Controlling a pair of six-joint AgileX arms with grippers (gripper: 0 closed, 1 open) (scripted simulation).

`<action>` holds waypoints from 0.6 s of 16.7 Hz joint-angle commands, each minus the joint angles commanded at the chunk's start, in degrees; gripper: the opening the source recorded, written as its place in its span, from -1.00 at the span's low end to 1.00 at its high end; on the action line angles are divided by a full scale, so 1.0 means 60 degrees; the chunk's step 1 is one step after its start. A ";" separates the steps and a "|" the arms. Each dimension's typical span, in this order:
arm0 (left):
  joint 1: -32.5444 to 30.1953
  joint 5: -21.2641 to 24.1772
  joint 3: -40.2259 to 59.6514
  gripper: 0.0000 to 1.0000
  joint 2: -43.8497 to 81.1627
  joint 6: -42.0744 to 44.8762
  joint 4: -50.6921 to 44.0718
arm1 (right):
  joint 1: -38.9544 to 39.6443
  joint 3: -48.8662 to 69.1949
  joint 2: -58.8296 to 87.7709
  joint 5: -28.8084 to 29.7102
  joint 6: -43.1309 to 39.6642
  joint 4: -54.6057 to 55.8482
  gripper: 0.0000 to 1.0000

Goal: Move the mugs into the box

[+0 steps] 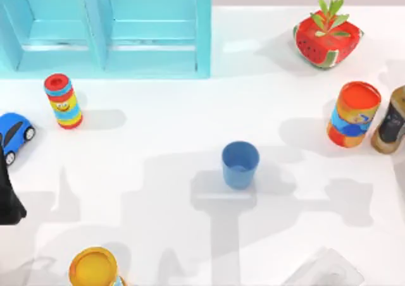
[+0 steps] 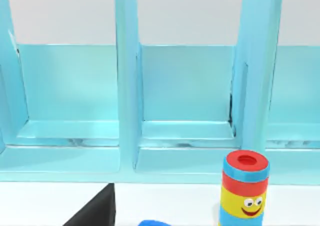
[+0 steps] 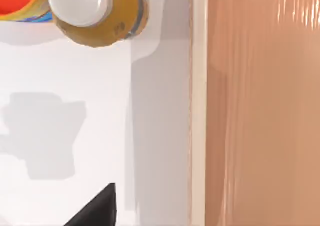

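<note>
- Because it stands upright and alone near the middle of the top view, the blue mug [image 1: 240, 164] is the easiest thing to reach from either side, with its open mouth facing up and bare table [image 1: 158, 191] all round it.
- The box [image 1: 107, 26], a light blue one split by dividers, sits at the upper left of the frame with its open side toward the table, so a mug can go straight into a compartment.
- The left arm [image 1: 7, 194] shows as a dark shape at the left edge; I cannot tell how its end effector stands. Its wrist camera faces the box compartments, with the striped cylinder [image 2: 243, 188] in the lower right of that frame.
- The right wrist camera looks down at the table edge, an orange can [image 3: 20, 1] and a tan bottle [image 3: 100, 11] in its upper left; whether that end effector is spread or closed I cannot tell.
- A toy car [image 1: 14, 134], a watermelon planter [image 1: 326, 38] and a yellow-topped can [image 1: 93, 268] stand toward the edges, well apart from the mug.
- Judging by this layout, the blue mug has not yet been moved.
</note>
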 joint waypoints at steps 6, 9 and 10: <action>0.0000 0.0000 0.0000 1.00 0.0000 0.0000 0.0000 | 0.4053 0.2015 0.2483 0.0253 0.4083 0.0021 1.00; 0.0000 0.0000 0.0000 1.00 0.0000 0.0000 0.0000 | 0.5703 0.2728 0.3624 0.0359 0.5679 -0.0109 1.00; 0.0000 0.0000 0.0000 1.00 0.0000 0.0000 0.0000 | 0.6143 0.2901 0.3944 0.0388 0.6097 -0.0163 1.00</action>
